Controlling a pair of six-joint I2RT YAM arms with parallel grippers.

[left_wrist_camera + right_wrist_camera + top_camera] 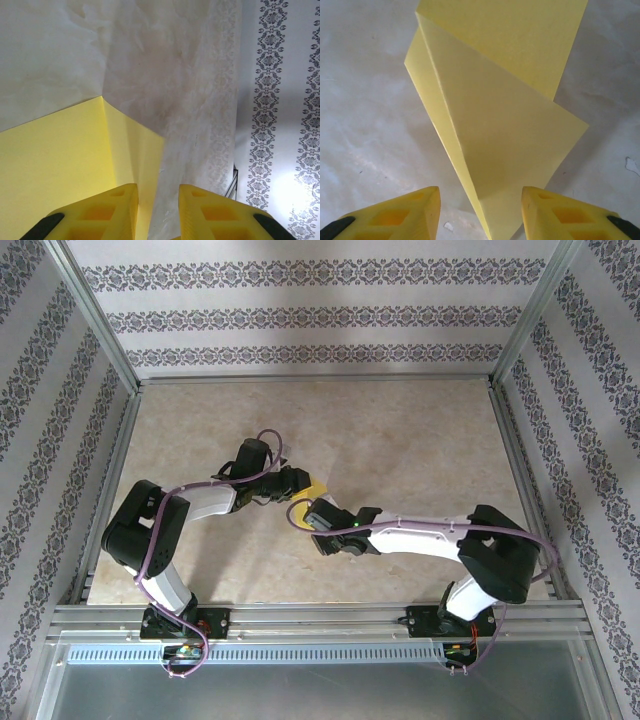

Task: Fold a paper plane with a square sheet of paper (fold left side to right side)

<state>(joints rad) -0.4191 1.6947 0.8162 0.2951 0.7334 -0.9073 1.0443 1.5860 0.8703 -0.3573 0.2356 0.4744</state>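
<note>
The square sheet of paper [316, 487] is bright yellow and partly folded, lying mid-table between my two grippers. In the left wrist view the paper's right flap is bent up at a crease, and its right edge runs down between my yellow fingers. My left gripper [158, 192] stands a little open over that edge, with table showing in the gap. In the right wrist view a folded flap of the paper [505, 125] rises at a slant, its lower tip between my fingers. My right gripper [480, 195] is partly open, touching nothing. From above, the left gripper [293, 483] and right gripper [318, 515] nearly meet.
The beige table [400, 440] is fenced by aluminium rails [320, 615] and patterned walls [300, 310]. In the left wrist view a wall [280, 100] stands close on the right. There is free room at the back and right of the table.
</note>
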